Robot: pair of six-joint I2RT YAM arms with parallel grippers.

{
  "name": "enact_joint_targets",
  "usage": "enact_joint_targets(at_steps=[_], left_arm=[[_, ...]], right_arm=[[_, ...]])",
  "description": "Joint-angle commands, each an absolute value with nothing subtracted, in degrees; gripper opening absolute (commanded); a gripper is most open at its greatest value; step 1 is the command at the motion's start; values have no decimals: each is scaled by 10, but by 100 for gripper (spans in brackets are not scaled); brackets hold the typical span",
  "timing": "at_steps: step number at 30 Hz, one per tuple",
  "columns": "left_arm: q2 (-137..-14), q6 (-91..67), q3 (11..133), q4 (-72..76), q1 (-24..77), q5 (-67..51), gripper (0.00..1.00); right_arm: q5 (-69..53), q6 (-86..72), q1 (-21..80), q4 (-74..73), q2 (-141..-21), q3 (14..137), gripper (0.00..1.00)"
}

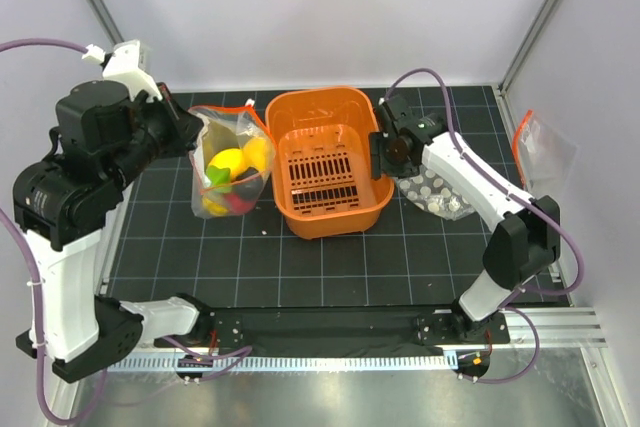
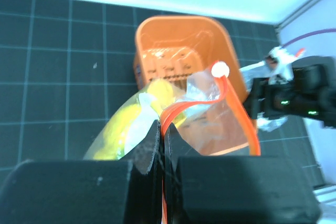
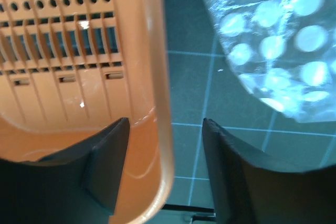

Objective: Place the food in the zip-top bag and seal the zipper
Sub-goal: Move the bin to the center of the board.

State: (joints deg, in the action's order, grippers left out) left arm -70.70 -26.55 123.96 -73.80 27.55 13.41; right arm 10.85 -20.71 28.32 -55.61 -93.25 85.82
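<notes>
Two end effectors. Left end effector (image 2: pixel 163 129) clamped on zipper (image 2: pixel 239 114) of zip-top bag (image 1: pixel 232 137); bag, food (image 1: pixel 228 162) inside, centre-left of top view, just right of it. Right end effector (image 3: pixel 163 125) spread wide astride orange basket (image 1: pixel 330 102) rim.

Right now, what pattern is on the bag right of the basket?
Clear bag with white dots; shows best in the right wrist view.

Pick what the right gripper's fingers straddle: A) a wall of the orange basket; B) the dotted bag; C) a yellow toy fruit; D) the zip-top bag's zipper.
A: the right wrist view shows the right gripper open, one finger inside the wall of the orange basket and one outside.
</notes>
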Motion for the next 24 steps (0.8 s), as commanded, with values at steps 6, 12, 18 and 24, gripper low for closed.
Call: enact_joint_targets(at_steps=[6,12,18,24], left_arm=[[-657,-284,1226,-616,272,89,0],[-638,-314,1186,-587,272,69,0],[-625,-313,1163,-585,272,72,0],[-597,-321,1072,-529,272,38,0]], right_arm=[[-18,-286,312,-423,-990,904,39],[-45,-323,373,-412,-1158,1113,47],[-84,-350,388,-416,-1273,1302,99],[-17,-291,379,-343,-1142,1188,100]])
